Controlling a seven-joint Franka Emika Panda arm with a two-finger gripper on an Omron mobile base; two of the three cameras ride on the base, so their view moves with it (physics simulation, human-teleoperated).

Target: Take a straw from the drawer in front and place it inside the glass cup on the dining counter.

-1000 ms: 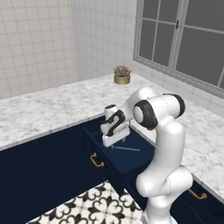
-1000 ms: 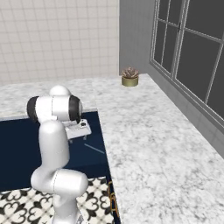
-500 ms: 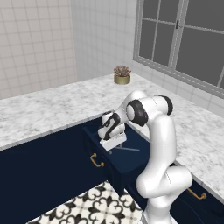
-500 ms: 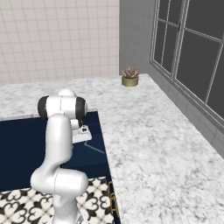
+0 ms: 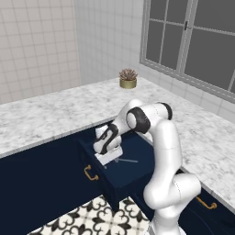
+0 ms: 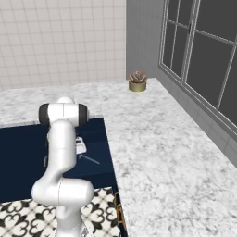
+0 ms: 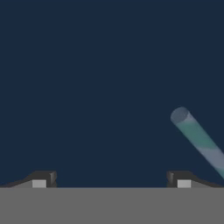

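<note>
Navy fills my hand view, so I'm low inside the drawer (image 5: pixel 120 176) with its dark floor right under me, and the gripper (image 7: pixel 111 181) is spread wide, both tips well apart with nothing between them. I have the straw (image 7: pixel 199 140) at about four o'clock in the hand view, its blunt near end just above and outside the right tip, the pale banded shaft running off toward the lower right edge. From the left base view the gripper (image 5: pixel 108 156) hangs over the front part of the open drawer, and the straw (image 5: pixel 126 160) lies flat just beside it, toward three o'clock. So I'm not centred yet. To do this well, I'd slide the hand toward that four o'clock side until the shaft sits midway between the tips, and roll the wrist so the jaws close across the straw, not along it. It's thin and lying flat, so I reckon I must go right down to the drawer floor before closing, and close gently; a glancing touch could roll it away. I'd grip near one end, leaving length free for the cup later.
</note>
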